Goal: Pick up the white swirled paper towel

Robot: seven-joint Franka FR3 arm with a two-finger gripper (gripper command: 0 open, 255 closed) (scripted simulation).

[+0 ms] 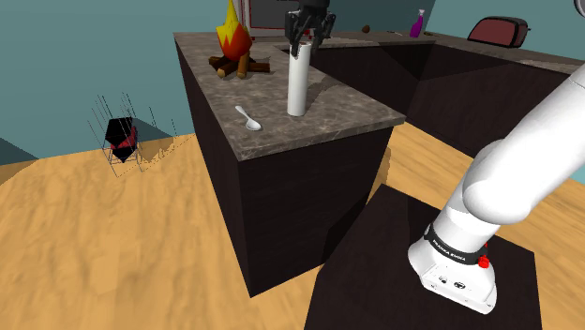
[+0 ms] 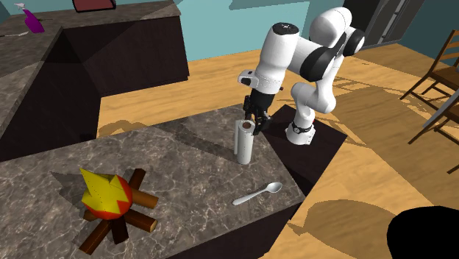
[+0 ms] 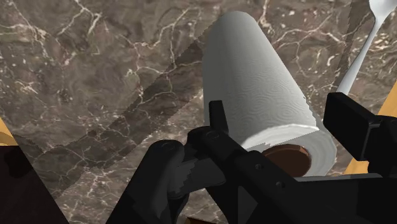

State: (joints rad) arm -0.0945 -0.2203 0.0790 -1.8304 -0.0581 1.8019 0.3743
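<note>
The white paper towel roll (image 1: 298, 84) (image 2: 244, 143) stands upright on the dark marble counter (image 1: 328, 117) (image 2: 184, 184), near its edge by the stand. My black gripper (image 1: 305, 42) (image 2: 254, 114) hangs just over the roll's top end. In the wrist view the roll (image 3: 254, 83) with its brown core lies between the fingers of my gripper (image 3: 280, 105). The fingers stand apart on either side of the roll's top. They are open and do not clasp it.
A white spoon (image 1: 248, 118) (image 2: 257, 194) (image 3: 375, 25) lies on the counter close to the roll. A toy campfire (image 1: 234, 47) (image 2: 110, 202) sits further along the counter. A purple spray bottle (image 1: 416, 23) (image 2: 29, 18) stands on the far counter. Wooden chairs (image 2: 441, 81) stand on the floor.
</note>
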